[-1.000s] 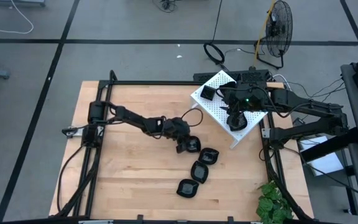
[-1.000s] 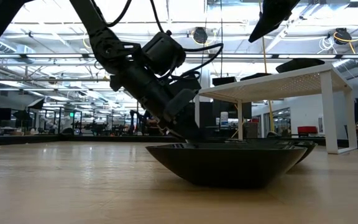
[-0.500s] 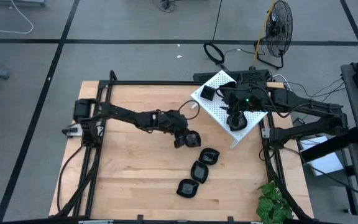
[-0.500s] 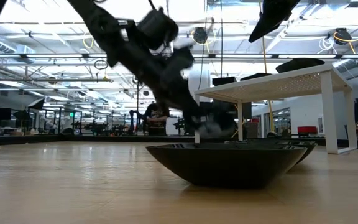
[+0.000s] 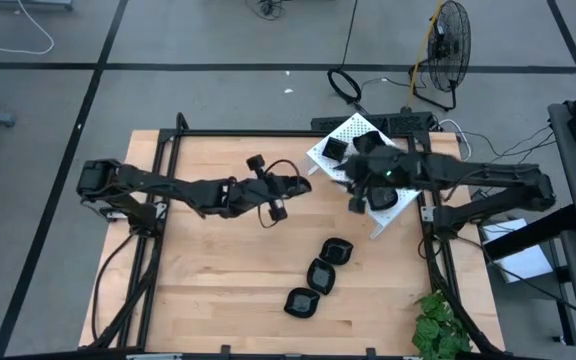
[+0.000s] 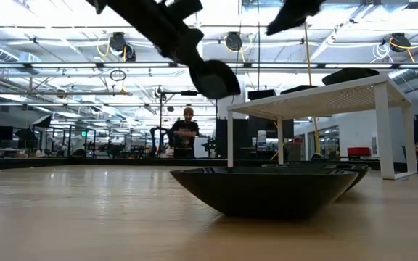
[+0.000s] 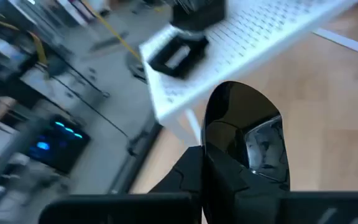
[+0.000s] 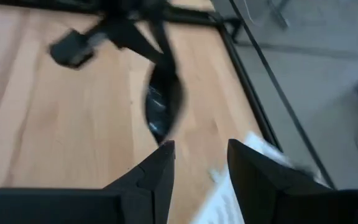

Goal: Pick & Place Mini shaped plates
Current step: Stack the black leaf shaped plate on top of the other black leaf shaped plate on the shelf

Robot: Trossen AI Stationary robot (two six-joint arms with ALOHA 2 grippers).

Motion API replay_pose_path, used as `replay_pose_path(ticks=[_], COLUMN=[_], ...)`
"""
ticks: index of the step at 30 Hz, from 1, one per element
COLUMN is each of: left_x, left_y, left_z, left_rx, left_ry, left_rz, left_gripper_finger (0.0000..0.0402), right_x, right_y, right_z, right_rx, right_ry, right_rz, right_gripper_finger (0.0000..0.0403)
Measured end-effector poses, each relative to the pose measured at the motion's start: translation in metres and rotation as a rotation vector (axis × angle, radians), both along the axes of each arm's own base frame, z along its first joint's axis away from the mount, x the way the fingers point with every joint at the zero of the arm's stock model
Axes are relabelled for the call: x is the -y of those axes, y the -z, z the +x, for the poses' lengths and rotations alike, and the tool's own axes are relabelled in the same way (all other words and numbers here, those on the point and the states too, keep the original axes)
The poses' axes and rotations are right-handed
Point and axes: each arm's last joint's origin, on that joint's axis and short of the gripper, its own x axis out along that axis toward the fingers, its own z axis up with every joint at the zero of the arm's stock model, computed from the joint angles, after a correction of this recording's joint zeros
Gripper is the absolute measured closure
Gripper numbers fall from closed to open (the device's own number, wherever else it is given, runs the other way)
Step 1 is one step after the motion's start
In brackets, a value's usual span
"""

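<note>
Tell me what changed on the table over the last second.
The left gripper shut on a plate from the top of the row, lifted it off the table and drew back toward the rack. The right gripper swung to the rack's near edge, jaws open. Three plates and those on the rack stayed put.

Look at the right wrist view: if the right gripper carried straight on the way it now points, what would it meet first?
Probably the black mini plate held edge-up in the left gripper; it sits just beyond the right gripper, whose fingers stand open. Depth is unclear, so it could pass under the plate and reach the wooden table instead.
</note>
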Motion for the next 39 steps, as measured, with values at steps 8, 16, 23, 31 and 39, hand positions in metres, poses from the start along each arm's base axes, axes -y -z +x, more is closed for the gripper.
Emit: replay_pose_path(ticks=[8,16,23,31,39], left_x=[0.012,0.024,0.03,0.032,0.039], left_y=[-0.006,-0.006,-0.005,-0.004,-0.007], left_z=[0.002,0.002,0.0,0.0,0.001], left_rx=[0.009,0.005,-0.012,-0.014,0.027], left_ry=[0.038,0.073,0.048,0.054,0.074], left_rz=[0.091,0.094,0.119,0.111,0.094], left_gripper_finger=[0.0393,0.0396,0.0397,0.0397,0.039], right_x=[-0.023,-0.024,-0.03,-0.033,-0.031], right_y=[0.042,0.068,0.06,0.052,0.056], right_z=[0.046,0.066,0.063,0.059,0.062], right_rx=[0.008,-0.056,-0.01,0.019,0.004], right_ry=[-0.117,-0.116,-0.114,-0.052,-0.052], right_rz=[-0.149,-0.157,-0.142,-0.197,-0.205], right_gripper_finger=[0.0268,0.0268,0.0268,0.0268,0.0268])
